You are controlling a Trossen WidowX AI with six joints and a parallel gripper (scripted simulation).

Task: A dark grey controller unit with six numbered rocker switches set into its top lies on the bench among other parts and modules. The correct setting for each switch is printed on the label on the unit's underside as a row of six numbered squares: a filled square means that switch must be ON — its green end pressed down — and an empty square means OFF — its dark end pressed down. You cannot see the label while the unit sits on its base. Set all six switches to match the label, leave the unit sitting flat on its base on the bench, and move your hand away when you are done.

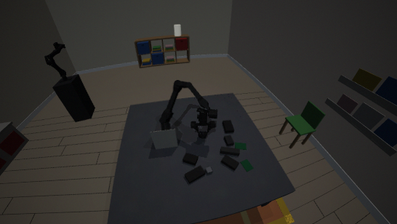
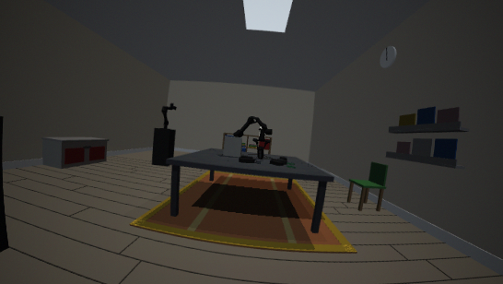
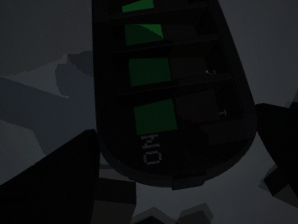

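The dark grey controller unit [image 3: 166, 76] fills the wrist view, with its switch face toward the camera. A row of several rocker switches runs along it, their green ends [image 3: 154, 115] on the left, and an "ON" mark sits near its close end. My gripper [image 3: 177, 126] is shut on the unit, one finger on each long side. It holds the unit in the air above the middle of the table, as the top view [image 1: 202, 125] and the exterior view [image 2: 262, 147] both show. The underside label is hidden.
A pale grey box [image 1: 164, 139] stands by the arm's base. Several dark modules lie on the table below and to the right [image 1: 228, 126] [image 1: 190, 158] [image 1: 195, 174]. There are also two green boards [image 1: 246, 165] and a small grey cube [image 1: 209, 169].
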